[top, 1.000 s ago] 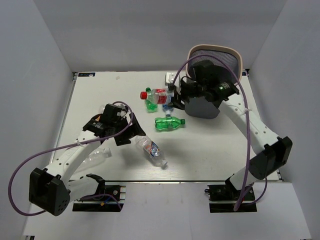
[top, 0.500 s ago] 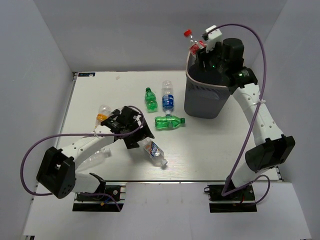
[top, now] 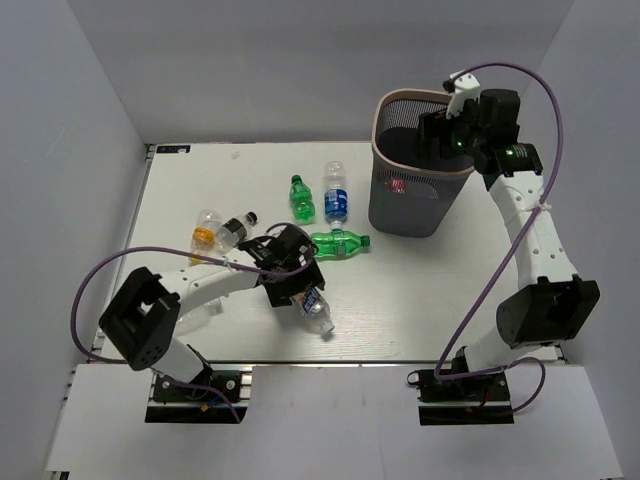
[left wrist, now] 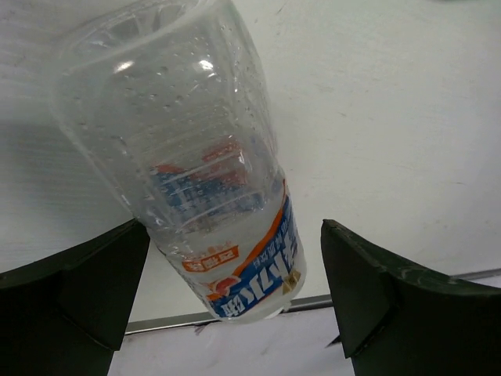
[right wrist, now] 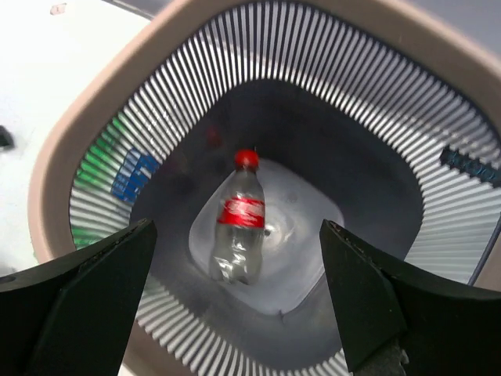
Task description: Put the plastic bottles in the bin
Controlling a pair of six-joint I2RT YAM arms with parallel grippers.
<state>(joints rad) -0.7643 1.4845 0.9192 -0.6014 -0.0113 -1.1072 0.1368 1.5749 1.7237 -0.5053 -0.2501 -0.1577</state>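
Left claw (left wrist: 235,229), spread apart, straddles the blue-label bottle (left wrist: 205,176) lying on the bench (left wrist: 376,117); its long axis roughly crosses the closing line.

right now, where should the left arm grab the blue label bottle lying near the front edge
Probably across the labelled mid-body of the blue-label bottle, coming straight down. It lies on its side on the table, and the left gripper's open fingers straddle its round width, so they would close on the curved sides.
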